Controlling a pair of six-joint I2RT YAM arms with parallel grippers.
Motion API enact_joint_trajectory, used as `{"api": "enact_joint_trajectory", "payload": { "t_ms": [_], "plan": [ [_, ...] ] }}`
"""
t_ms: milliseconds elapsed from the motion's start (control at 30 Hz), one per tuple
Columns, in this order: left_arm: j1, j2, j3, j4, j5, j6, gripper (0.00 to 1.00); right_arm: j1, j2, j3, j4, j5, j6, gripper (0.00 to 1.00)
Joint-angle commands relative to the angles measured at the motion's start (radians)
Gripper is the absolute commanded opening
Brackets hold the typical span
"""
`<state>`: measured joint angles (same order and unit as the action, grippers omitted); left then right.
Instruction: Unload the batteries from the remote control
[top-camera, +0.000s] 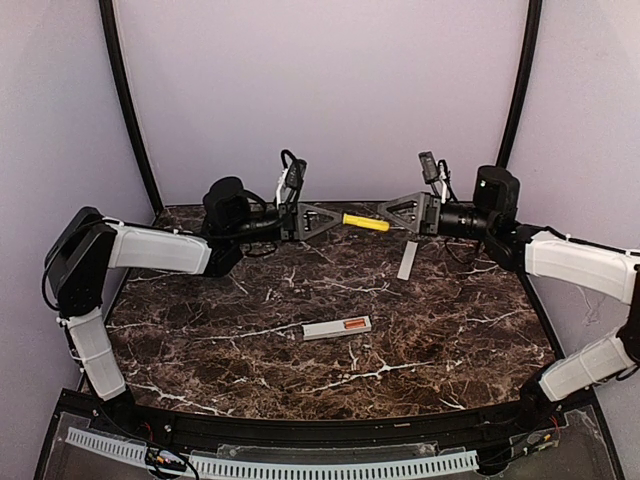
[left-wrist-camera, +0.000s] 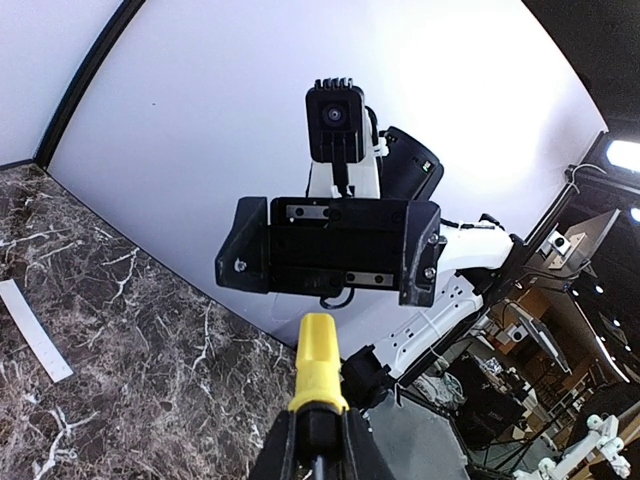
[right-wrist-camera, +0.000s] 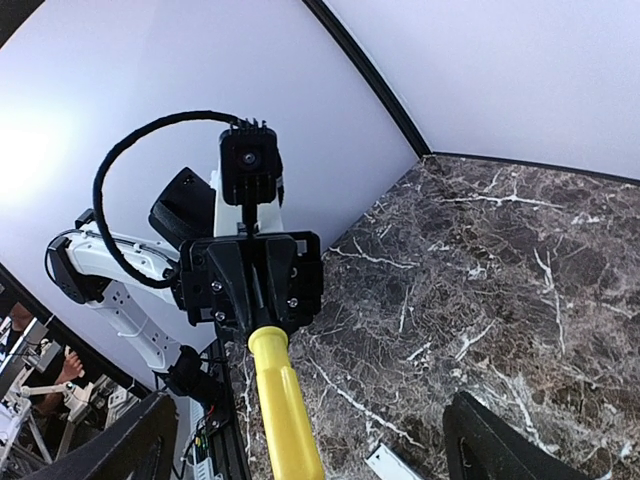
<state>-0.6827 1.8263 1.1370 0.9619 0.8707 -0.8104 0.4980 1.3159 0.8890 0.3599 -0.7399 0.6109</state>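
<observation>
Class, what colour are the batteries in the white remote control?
Orange batteries, lying in the remote control; clearest in the top external view.

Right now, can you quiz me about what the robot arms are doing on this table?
1. True or false: the batteries sit inside the remote control.
2. What grips the yellow-handled tool? A: the left gripper. B: the other arm's. C: nothing.
3. Fill in: the right gripper has its jaws ____.
Key: 1 true; 2 A; 3 open.
</observation>
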Motion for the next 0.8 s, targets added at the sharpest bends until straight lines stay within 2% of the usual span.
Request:
{"api": "enact_joint_trajectory", "payload": {
  "t_ms": [0, 267, 533, 767],
  "plan": [
    [0.003, 0.028, 0.038, 0.107, -0.019, -0.074, 0.00, 0.019, 0.037, 0.007, 0.109, -0.041, 0.041, 0.87],
    [0.002, 0.063, 0.063, 0.172, -0.023, -0.124, 0.00, 0.058, 0.103, 0.054, 0.149, -0.076, 0.052, 0.66],
    [0.002, 0.073, 0.069, 0.169, -0.026, -0.115, 0.00, 0.065, 0.131, 0.078, 0.158, -0.091, 0.055, 0.45],
    [0.001, 0.076, 0.065, 0.171, -0.027, -0.117, 0.00, 0.068, 0.142, 0.089, 0.163, -0.097, 0.057, 0.39]
  ]
}}
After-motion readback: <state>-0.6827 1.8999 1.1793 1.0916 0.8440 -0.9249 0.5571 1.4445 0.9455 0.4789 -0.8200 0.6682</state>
